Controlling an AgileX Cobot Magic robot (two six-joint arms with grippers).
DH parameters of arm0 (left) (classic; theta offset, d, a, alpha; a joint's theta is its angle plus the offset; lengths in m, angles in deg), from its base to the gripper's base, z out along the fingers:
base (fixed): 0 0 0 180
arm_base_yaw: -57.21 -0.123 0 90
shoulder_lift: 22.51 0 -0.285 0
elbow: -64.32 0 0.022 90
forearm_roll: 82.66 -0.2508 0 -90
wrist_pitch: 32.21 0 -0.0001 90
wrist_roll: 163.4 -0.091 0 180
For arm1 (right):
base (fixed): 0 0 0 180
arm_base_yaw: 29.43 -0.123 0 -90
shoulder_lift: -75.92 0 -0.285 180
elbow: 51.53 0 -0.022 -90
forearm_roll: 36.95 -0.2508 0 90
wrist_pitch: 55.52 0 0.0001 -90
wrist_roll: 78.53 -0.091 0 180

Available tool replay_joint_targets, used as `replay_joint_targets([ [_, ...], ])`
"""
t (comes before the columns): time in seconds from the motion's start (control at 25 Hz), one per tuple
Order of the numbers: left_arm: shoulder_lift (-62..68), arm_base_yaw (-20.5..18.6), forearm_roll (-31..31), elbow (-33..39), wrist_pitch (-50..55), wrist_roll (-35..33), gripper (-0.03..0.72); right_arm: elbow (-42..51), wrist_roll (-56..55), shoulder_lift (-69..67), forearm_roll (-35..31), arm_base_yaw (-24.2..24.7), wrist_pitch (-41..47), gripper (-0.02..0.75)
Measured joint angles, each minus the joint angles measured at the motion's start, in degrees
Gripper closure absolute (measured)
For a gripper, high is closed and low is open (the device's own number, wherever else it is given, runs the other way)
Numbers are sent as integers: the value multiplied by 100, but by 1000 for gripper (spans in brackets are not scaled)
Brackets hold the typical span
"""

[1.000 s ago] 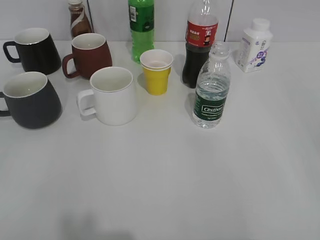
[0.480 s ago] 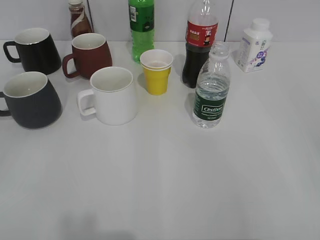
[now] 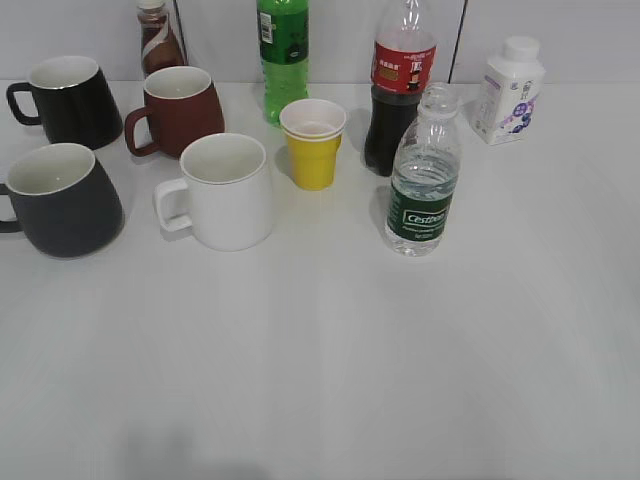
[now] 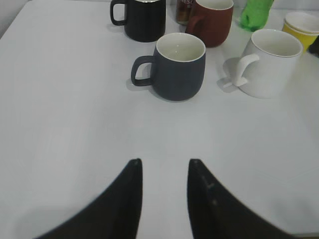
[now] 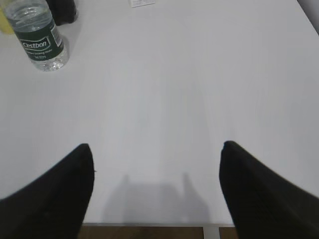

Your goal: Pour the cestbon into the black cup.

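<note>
The Cestbon water bottle (image 3: 424,172) is standing upright and uncapped on the white surface (image 3: 330,360), right of centre in the exterior view, just in front of a red-labelled cola bottle (image 3: 399,85) and well apart from the charcoal-black mug (image 3: 60,200), which is sitting at the far left edge with its white interior showing. Between them, a white mug (image 3: 222,190) and a yellow paper cup (image 3: 313,143) are occupying the middle ground. A maroon mug (image 3: 178,110) and a glossy black mug (image 3: 68,100) are lined up behind the charcoal one, with a brown bottle (image 3: 157,38), a green bottle (image 3: 282,55) and a small white bottle with a purple label (image 3: 508,90) standing along the back wall.

Neither arm is showing in the exterior view. In the left wrist view, the left hand (image 4: 164,172) is hovering over bare surface with its two dark fingers (image 4: 130,189) set narrowly apart — nothing is held between them — and the charcoal-black mug (image 4: 177,65) is sitting ahead, handle pointing left. In the right wrist view, the right hand (image 5: 157,159) is spread wide and gripping nothing, with the Cestbon bottle (image 5: 39,37) standing off at the upper left, clear of the fingers (image 5: 65,186).
</note>
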Motion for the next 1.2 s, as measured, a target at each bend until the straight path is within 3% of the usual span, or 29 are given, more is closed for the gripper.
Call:
replay_joint_targets([
  [0.24, 91, 0, 57, -80, -426, 0, 450, 0, 0, 0, 0, 0, 0, 149],
  [0.48, 708, 0, -592, 110, -4095, 0, 450, 0, 0, 0, -6, 0, 0, 149],
  [0.84, 3513, -113, -1234, 852, -6581, 0, 449, 0, -190, 0, -195, 0, -5, 149],
  [1.0, 5150, -377, -1339, 1231, -7937, 0, 447, -34, -334, -50, -237, 0, -126, 149],
  [1.12, 5992, -532, -1333, 1282, -8568, 0, 447, -108, 516, -429, -410, 0, -1261, 149],
  [1.2, 6465, -532, -1333, 1282, -8872, 0, 447, -99, 1325, -871, -638, 0, -2600, 149],
])
